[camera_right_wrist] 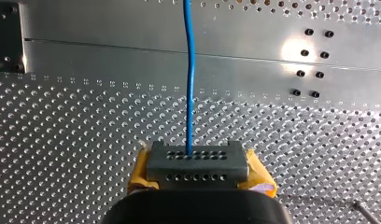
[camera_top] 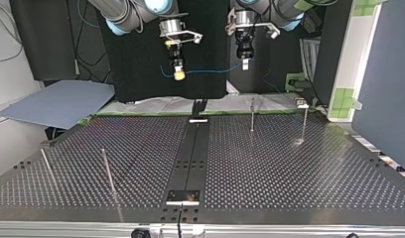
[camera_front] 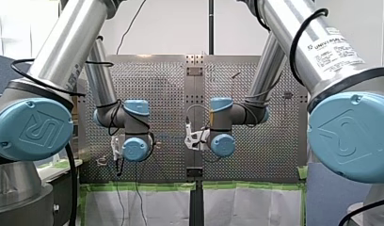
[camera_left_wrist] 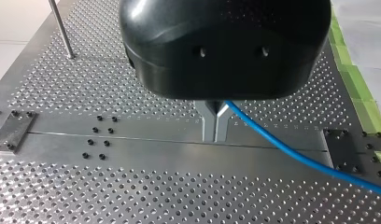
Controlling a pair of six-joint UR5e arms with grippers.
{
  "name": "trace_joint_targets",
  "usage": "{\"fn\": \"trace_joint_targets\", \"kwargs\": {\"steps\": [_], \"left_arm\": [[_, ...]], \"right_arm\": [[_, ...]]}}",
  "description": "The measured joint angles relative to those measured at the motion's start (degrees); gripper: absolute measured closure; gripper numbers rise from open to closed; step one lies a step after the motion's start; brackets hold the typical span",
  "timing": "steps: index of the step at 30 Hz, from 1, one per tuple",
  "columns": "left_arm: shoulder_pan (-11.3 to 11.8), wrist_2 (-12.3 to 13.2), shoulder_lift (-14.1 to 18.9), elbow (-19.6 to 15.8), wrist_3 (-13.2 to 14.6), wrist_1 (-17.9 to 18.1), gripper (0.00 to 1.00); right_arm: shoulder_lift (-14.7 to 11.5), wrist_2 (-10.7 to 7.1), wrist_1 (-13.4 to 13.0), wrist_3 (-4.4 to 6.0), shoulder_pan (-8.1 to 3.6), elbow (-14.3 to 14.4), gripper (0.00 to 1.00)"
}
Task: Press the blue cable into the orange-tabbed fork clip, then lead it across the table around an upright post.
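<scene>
The blue cable (camera_top: 210, 72) hangs in a shallow span between my two grippers, high above the perforated table (camera_top: 290, 168). My left gripper (camera_top: 244, 63), black with metal fingers, is at the top view's right. In the left wrist view my left gripper (camera_left_wrist: 215, 127) is shut on the blue cable (camera_left_wrist: 291, 151), which trails off to one side. My right gripper (camera_top: 178, 74) has yellow pads. In the right wrist view my right gripper (camera_right_wrist: 193, 161) is shut on the blue cable (camera_right_wrist: 190, 74), which runs straight ahead. I cannot make out an orange-tabbed clip.
Two thin upright posts (camera_top: 252, 116) (camera_top: 304, 124) stand at the far right of the top view, and two more (camera_top: 107, 171) (camera_top: 46, 166) lean at the near left. A plain metal strip (camera_top: 193, 148) runs down the table's middle. Green tape (camera_front: 143, 186) lines an edge.
</scene>
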Motion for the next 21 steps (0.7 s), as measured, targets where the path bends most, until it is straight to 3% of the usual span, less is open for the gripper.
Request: {"fn": "trace_joint_targets", "kwargs": {"steps": [5,15,21], "left_arm": [[0.07,0.19,-0.18,-0.21,0.04,-0.18,0.99],[0.17,1.04,-4.76,-1.21,0.17,-1.21,0.99],[0.18,1.05,-5.57,-1.22,0.17,-1.23,0.99]], "right_arm": [[0.0,0.02,0.0,0.0,0.0,-0.02,1.0],[0.0,0.09,0.01,0.01,0.0,-0.09,1.0],[0.0,0.09,0.0,0.01,0.0,-0.09,1.0]]}}
